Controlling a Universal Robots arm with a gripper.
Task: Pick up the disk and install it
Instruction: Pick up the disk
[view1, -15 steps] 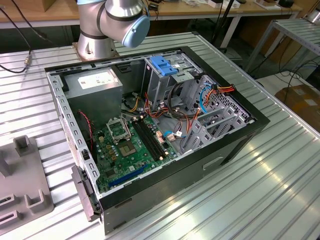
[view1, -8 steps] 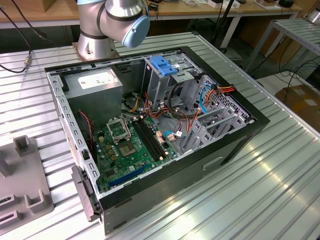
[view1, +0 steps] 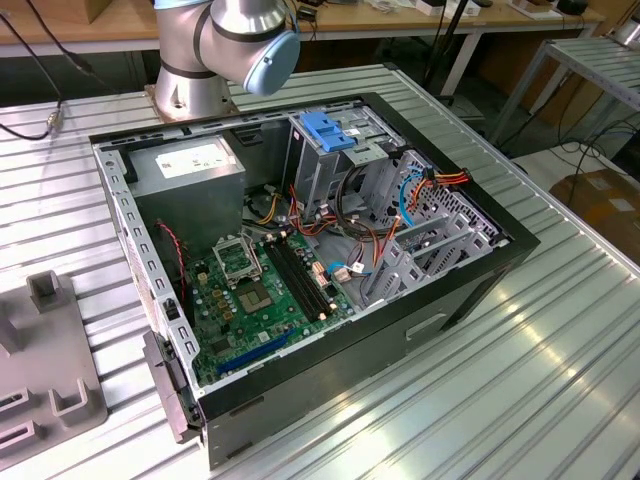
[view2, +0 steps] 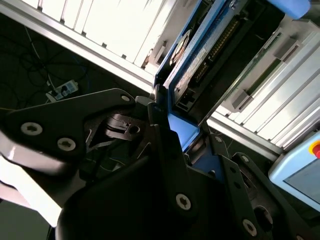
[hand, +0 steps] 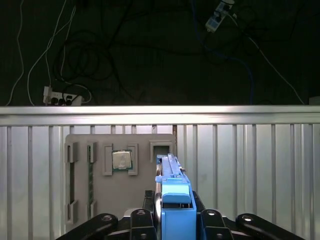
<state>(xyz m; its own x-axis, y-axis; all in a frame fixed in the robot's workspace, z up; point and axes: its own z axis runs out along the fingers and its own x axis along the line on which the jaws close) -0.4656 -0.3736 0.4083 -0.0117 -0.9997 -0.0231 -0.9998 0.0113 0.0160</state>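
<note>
Currently, the gripper (hand: 175, 223) is clamped on the disk (hand: 176, 197), held over the tray (hand: 132, 192) edge, near its chip (hand: 121, 160).

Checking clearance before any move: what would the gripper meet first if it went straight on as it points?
Likely the grey tray, near its empty slot; the held disk would touch first. Depth is unclear.

Blue-plastic-railed disk (hand: 171, 172), matt black hand (hand: 175, 212), shiny ribbed metal table (hand: 250, 165).
</note>
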